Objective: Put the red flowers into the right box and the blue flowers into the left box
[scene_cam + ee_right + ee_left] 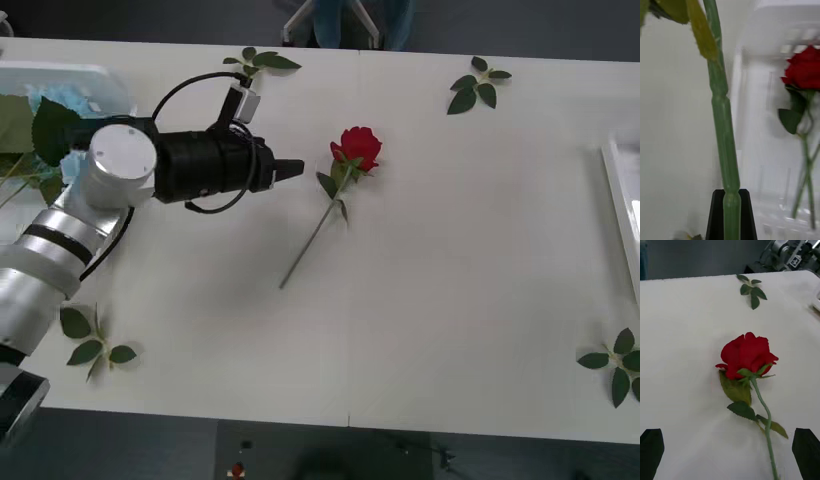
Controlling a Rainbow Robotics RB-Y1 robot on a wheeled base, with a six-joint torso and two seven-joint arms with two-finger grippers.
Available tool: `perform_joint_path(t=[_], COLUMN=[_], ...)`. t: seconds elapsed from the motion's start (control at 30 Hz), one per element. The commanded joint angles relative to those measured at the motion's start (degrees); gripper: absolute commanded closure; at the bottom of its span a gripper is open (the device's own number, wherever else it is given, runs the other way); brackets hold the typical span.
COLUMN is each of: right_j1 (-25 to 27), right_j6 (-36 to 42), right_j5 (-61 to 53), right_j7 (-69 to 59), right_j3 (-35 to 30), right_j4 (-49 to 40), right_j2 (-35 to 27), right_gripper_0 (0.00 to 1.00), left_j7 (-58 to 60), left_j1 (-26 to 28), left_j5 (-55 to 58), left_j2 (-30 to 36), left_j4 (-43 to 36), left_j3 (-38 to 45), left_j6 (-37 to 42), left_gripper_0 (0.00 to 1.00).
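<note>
One red rose (358,146) lies flat on the white table (450,300), its bloom pointing away from the robot and its stem (310,240) running back toward the robot's side. This rose serves as the reference point.

The left gripper (292,168) sits just to the left of the rose's bloom, close to it but not touching. In the left wrist view its two black fingers (651,452) stand wide apart with the rose (747,354) on the table ahead of them; nothing is held.

Farther left of the rose, the left box (70,75) sits at the table's edge with blue flowers (55,100) in it.

Well to the right of the rose, the rim of the right box (620,195) shows. In the right wrist view the right gripper (732,215) has its black fingers closed on a green stem (724,131), with another red rose (805,67) lying in the white box (752,112) beyond.

Loose leaf sprigs (478,85) lie scattered beyond and near the rose.
</note>
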Motion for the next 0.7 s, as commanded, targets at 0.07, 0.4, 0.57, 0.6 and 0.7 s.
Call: perform_joint_path(t=[0.07,0.4,0.57,0.6,0.7], right_j1=[-0.69,3.09,3.18,3.18,3.18], right_j6=[-2.38,-10.55,-11.52,-11.61,-11.78], right_j5=[4.60,5.83,5.74,5.74,5.21], right_j7=[-1.95,-1.95,-2.21,-2.21,-2.21], right_j3=[-0.63,-0.63,-0.72,-0.72,-0.63], right_j4=[5.91,9.16,9.43,9.43,9.16], right_j2=[-1.83,-0.60,-0.07,-0.07,-0.07], right_gripper_0=[1.00,0.99,0.05,0.00,0.00], left_j7=[12.02,27.93,33.11,33.99,37.60], left_j1=[-4.03,-6.05,-6.40,-6.57,-7.19], left_j5=[-13.66,-33.26,-41.97,-43.37,-47.77], left_j2=[-2.98,-10.54,-13.61,-13.97,-14.76], left_j4=[-0.84,-0.84,-0.84,-0.84,-0.84], left_j3=[0.22,0.13,-1.28,-1.89,-4.35], left_j6=[-0.45,4.74,5.88,5.88,5.88], left_gripper_0=[0.00,0.00,0.00,0.00,0.00])
